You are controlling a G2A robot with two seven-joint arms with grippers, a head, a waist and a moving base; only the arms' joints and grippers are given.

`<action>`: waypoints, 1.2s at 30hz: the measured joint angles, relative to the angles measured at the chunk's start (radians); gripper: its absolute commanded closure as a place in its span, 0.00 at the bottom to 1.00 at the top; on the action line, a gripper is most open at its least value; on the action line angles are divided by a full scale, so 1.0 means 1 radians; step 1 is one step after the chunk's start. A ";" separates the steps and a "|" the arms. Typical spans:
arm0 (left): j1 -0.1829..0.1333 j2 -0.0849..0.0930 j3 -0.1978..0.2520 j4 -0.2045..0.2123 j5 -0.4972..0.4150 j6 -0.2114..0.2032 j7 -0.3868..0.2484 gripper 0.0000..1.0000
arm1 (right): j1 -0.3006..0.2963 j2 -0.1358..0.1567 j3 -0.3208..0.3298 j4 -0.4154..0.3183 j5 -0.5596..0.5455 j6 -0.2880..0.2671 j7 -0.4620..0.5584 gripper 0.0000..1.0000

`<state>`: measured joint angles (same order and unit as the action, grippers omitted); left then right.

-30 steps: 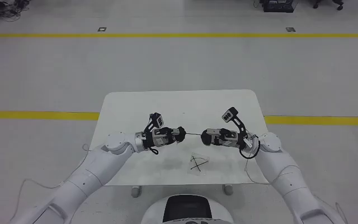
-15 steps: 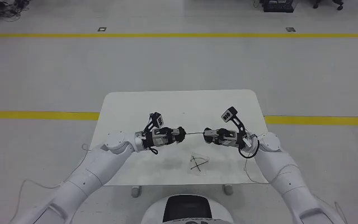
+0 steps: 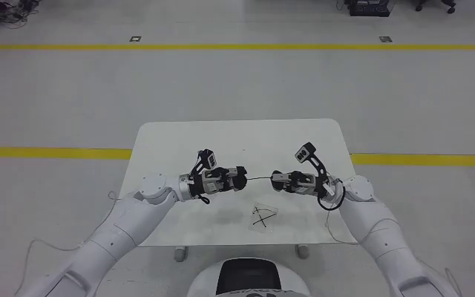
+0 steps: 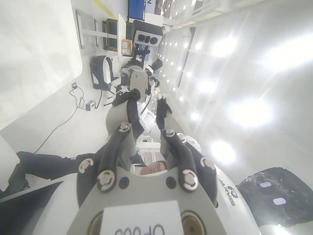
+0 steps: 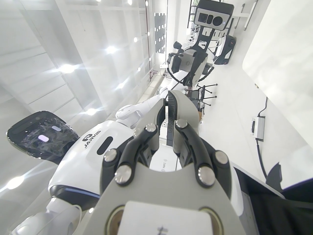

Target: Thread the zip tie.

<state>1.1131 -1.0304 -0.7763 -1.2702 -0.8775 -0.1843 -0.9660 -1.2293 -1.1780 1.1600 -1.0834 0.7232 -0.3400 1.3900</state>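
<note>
A thin black zip tie hangs level above the white table, spanning the gap between my two grippers. My right gripper is shut on one end. Facing it from the other side, my left gripper has the tie's other end at its fingertips. Its fingers stand apart in the left wrist view, with a small black piece by one tip. I cannot tell whether that end touches them.
A second black zip tie lies crossed over itself on the table, nearer the front edge and below the grippers. Bare tabletop lies behind both arms. Yellow floor lines run past the table.
My right gripper has closed on its end of the tie. The left arm has stayed put.
</note>
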 measured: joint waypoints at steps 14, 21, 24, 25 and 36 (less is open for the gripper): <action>0.010 -0.002 0.001 -0.021 -0.003 -0.001 -0.010 0.00 | -0.019 0.002 0.008 -0.028 0.033 0.017 -0.007 1.00; -0.001 -0.020 0.030 -0.013 0.012 -0.044 -0.050 0.00 | -0.026 0.002 -0.023 -0.048 0.129 0.028 0.000 1.00; -0.013 -0.033 0.046 -0.004 0.005 -0.067 -0.046 0.00 | -0.019 0.004 -0.047 -0.047 0.150 0.029 0.000 1.00; -0.015 -0.035 0.047 -0.002 0.005 -0.074 -0.043 0.00 | -0.018 0.004 -0.049 -0.045 0.150 0.028 0.000 1.00; -0.003 -0.038 0.041 -0.022 0.019 -0.073 0.008 0.00 | -0.033 0.001 -0.061 -0.082 0.136 0.064 -0.039 1.00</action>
<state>1.1103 -1.0680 -0.7354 -1.2920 -0.8582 -0.2570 -0.9580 -1.2625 -1.1766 1.0993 -1.1657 0.8594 -0.2764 1.3505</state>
